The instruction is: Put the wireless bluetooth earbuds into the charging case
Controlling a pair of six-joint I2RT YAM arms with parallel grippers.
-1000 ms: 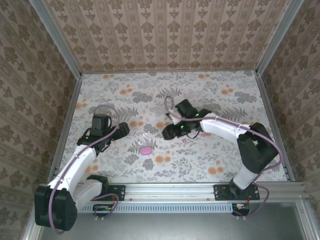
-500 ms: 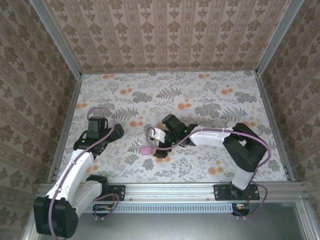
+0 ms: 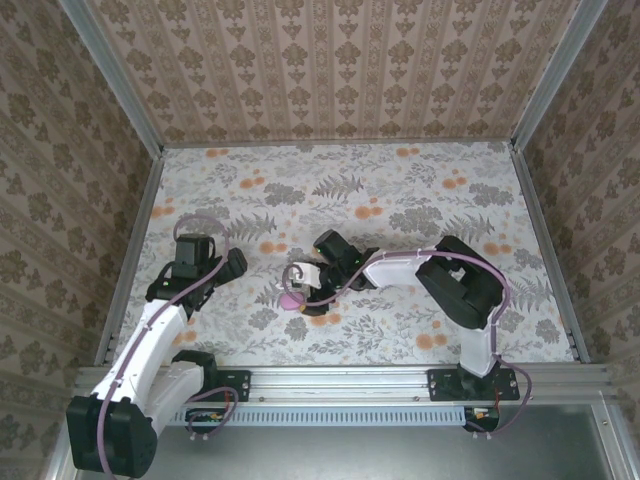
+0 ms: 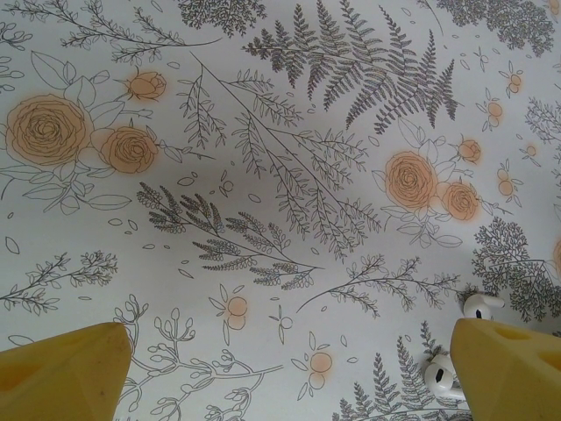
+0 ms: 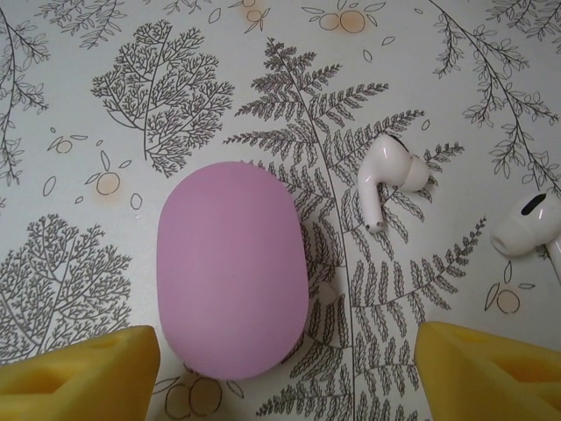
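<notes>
Pink and glossy, the charging case (image 5: 232,267) lies flat on the flowered tablecloth (image 5: 79,219), its lid apparently closed. It sits right ahead of your right gripper (image 5: 285,368), whose yellow pads (image 5: 491,373) stand wide apart and clamp nothing; only the case's near end lies between them. The white earbuds (image 5: 386,175) lie loose on the cloth to one side of the case, one near it and the second further off at the frame's edge, neither touching it. Your left gripper (image 4: 289,377) is likewise spread and empty. In its wrist view both earbuds sit just beside the finger at the right of the frame, so watch there first: any sideways drift of that arm once it is lowered to the cloth would likely flick them away or roll them under the pad. The case is the second worry. It is a rounded pebble shape, so if you close on it off-centre, or only on its end, it may squirt forward or spin, possibly into the nearer earbud. Seen from above, the two arms' working ends are near each other, and they could crowd one another if both go in together. With the lid seemingly down, nothing can be seated until it is opened, and prying it one-handed may just push the case across the cloth.
</notes>
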